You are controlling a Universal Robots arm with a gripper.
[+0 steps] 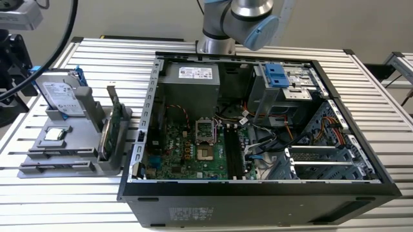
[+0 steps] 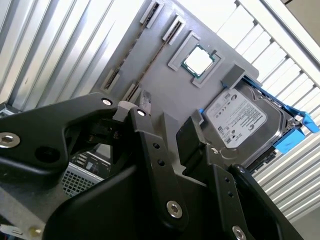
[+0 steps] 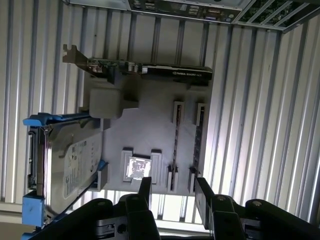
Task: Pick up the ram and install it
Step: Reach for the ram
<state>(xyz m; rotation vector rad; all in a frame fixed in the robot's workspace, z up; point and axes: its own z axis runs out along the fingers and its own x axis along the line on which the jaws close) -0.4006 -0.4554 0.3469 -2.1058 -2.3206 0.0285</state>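
Robot's gripper [image 3: 173, 182] hangs with its two fingers [image 3: 145, 189] spread and nothing between them, above the grey parts holder [image 3: 150, 130] on the slatted worktop [image 3: 250, 125]. The ram [image 3: 198, 145] appears to stand on edge in the slot along the holder's edge farthest from the hard drive [image 3: 70, 160] (it reads as a thin dark strip, so chips and sticker cannot be made out). A processor chip [image 3: 137, 167] lies in its recess between drive and slots. A graphics card [image 3: 170, 72] stands along the adjoining edge. The holder sits just beside the open computer case [image 1: 150, 96], toward the exterior view's left.

Risks, as judged: the stick offers a narrow top edge, with slot brackets at both ends. A descent slightly off line could close the fingers on a bracket or on the neighbouring slot, or tip the stick over. A grip far from its middle could let it swing. Inside the case, loose cables [image 1: 268, 140] run close to the motherboard's memory sockets [image 1: 233, 152], where a skewed ram could snag or jam.
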